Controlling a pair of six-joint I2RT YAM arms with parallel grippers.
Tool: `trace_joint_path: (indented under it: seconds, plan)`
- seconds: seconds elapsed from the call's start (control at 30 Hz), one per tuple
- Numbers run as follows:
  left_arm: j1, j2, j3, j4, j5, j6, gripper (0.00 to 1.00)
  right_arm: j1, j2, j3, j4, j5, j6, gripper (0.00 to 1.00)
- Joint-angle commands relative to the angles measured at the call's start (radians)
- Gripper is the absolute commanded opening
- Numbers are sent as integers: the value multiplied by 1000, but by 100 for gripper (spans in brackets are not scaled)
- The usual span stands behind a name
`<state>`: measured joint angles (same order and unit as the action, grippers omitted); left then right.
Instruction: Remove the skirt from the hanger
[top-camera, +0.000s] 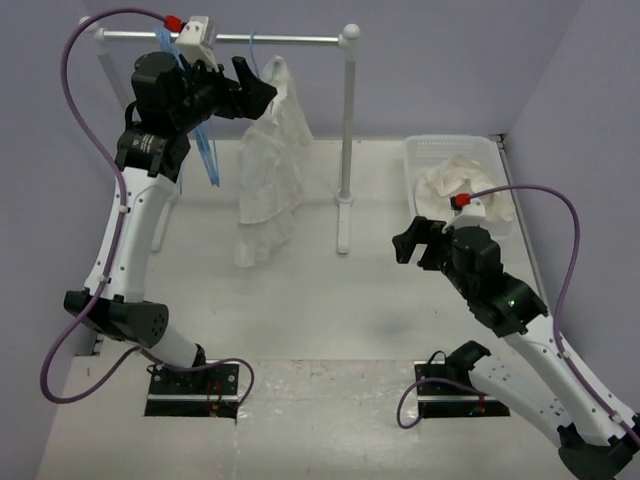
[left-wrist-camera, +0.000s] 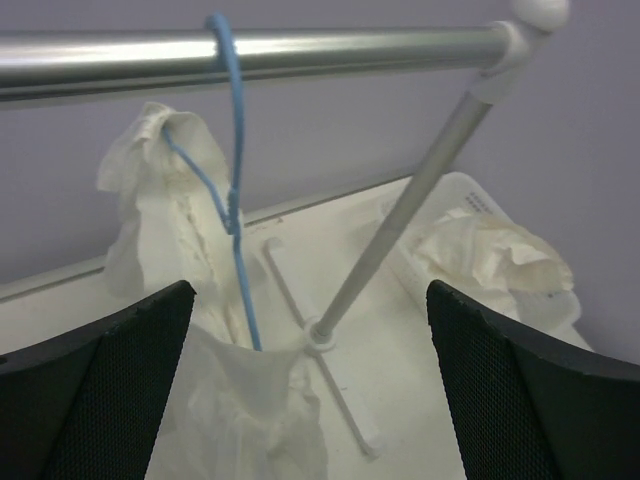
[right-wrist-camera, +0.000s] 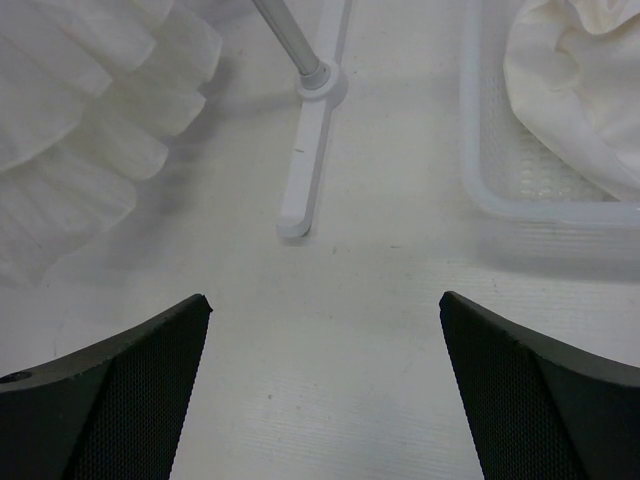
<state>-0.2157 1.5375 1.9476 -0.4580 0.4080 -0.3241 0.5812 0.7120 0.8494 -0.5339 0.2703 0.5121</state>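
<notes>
Hovering over bare table (top-camera: 300, 320), the right gripper (top-camera: 408, 243) has its jaws spread wide and nothing between them. It is probably parked low so that it can take the skirt's lower end when needed. Its wrist view shows what the top view blurs: the ruffled hem at upper left, the rack foot (right-wrist-camera: 305, 170) just ahead and the basket (right-wrist-camera: 480, 150) wall to the right.

Farther back, the skirt (top-camera: 268, 175) hangs from the hanger (left-wrist-camera: 237, 200), whose hook sits over the rail (top-camera: 290, 40). The fabric is bunched over one blue wire shoulder and hangs down clear of the table.

The left gripper (top-camera: 258, 85) is raised to that height, jaws apart and empty, beside the top of the skirt; I judge it is lined up to grip there. Only its wrist view shows how the wire threads through the cloth. The top view alone shows spare hangers (top-camera: 205, 150) behind that arm. A cream cloth (top-camera: 450, 185) fills the basket at far right.
</notes>
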Motion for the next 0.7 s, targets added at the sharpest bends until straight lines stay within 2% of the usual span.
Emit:
trace_joint_path:
  seconds: [0.0,0.17,0.27,0.3,0.37,0.4,0.47,0.5,0.57,0.6,0.67]
  plan:
    - [-5,35,62,-18,-190,88,100,-1,-12,40,31,1,-4,99]
    - [-40,111,65,-16,-239,143,100,-1,-19,39,29,23,-18,99]
    - [-60,164,74,-16,-262,163,91,-1,-19,39,31,40,-23,99]
    - [-71,188,82,-15,-282,168,80,-1,-17,40,29,44,-26,99]
    - [-86,207,96,-18,-363,184,68,-3,-11,43,31,50,-32,99]
    - [-91,211,105,-18,-382,192,58,-1,-9,43,31,53,-35,99]
    - [-96,223,114,-16,-402,204,50,-3,-8,45,31,59,-37,99]
    - [-100,227,120,-18,-403,207,41,-1,-8,45,31,61,-38,99]
    - [-105,233,126,-18,-443,209,30,-1,-9,46,31,66,-41,99]
    - [-111,234,131,-18,-458,211,18,-3,-9,48,31,66,-41,99]
    - [-120,231,143,-11,-481,207,6,-3,-8,50,29,63,-43,99]
